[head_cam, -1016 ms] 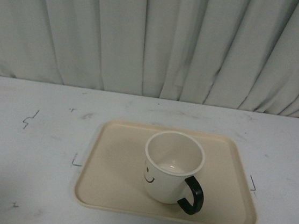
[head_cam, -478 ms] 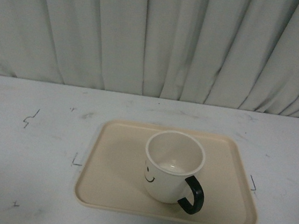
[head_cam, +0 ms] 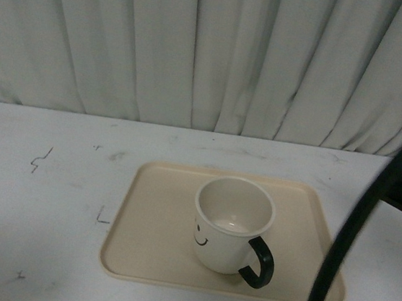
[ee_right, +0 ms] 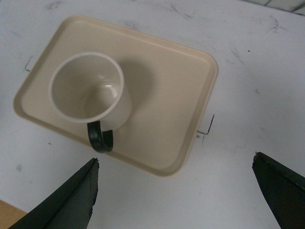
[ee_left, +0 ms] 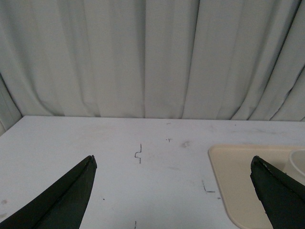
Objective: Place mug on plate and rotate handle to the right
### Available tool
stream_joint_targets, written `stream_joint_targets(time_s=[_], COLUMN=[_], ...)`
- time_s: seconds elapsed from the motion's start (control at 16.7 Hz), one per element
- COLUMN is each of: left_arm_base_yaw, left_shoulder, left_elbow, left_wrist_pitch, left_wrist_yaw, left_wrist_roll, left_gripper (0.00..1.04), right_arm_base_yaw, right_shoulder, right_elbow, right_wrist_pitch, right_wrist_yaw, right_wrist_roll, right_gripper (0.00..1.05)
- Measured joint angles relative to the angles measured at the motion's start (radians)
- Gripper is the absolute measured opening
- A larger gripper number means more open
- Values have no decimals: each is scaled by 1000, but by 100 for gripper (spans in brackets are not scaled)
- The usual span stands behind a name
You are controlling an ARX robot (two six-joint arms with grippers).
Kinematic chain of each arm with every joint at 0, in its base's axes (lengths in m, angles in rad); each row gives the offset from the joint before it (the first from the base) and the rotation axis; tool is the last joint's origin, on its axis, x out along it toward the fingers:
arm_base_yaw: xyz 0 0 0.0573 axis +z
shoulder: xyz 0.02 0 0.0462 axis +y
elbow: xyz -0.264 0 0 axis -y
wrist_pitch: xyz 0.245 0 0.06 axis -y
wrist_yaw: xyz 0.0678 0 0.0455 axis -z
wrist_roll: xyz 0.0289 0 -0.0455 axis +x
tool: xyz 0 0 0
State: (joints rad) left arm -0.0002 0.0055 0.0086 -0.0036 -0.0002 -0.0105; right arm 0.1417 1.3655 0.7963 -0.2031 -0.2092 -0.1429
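So the mug (head_cam: 230, 226) is sitting upright on the plate (head_cam: 147, 239), a little toward 3 o'clock of the plate's middle. From the front camera its black handle (head_cam: 261, 263) sticks out at roughly 4 o'clock, and the little smiley face (head_cam: 200, 236) is on the side around 7 o'clock. The plate lies flat on the white desk (head_cam: 32, 233), and there's a small black corner mark (head_cam: 102, 218) drawn just beside its 9 o'clock edge. The right pincer (ee_right: 176, 159) hangs off to the 3 o'clock side of the plate, looking down on the mug. Its two dark fingers are spread wide apart and touch nothing. The left pincer (ee_left: 172, 161) is off over the bare desk beside the plate, fingers also wide apart with nothing between them. In the front camera a black cable (head_cam: 352, 226) curves across the 3 o'clock side, in front of the plate's corner. A pale pleated curtain (head_cam: 198, 48) runs along the back at 12 o'clock.
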Motion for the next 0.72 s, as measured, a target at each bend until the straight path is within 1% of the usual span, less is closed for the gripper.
stream_joint_targets(time_s=[0.18,0.3,0.42,0.72], left_arm_base_yaw=[0,0,0,0], left_shoulder=[0,0,0,0], left_elbow=[0,0,0,0], left_wrist_pitch=[0,0,0,0], left_wrist_yaw=[0,0,0,0], left_wrist_roll=[0,0,0,0], left_gripper=[98,98,98,98], right_arm_base_yaw=[32,84,136,214], right_shoulder=[207,357,453,600], right_elbow=[153,255,321,404], right_wrist_pitch=[-38,-34,-13,-16], right_wrist_yaw=[-2,4,38,106], right_wrist_roll=[46,101,146,260], right_gripper=[98,98,98,98])
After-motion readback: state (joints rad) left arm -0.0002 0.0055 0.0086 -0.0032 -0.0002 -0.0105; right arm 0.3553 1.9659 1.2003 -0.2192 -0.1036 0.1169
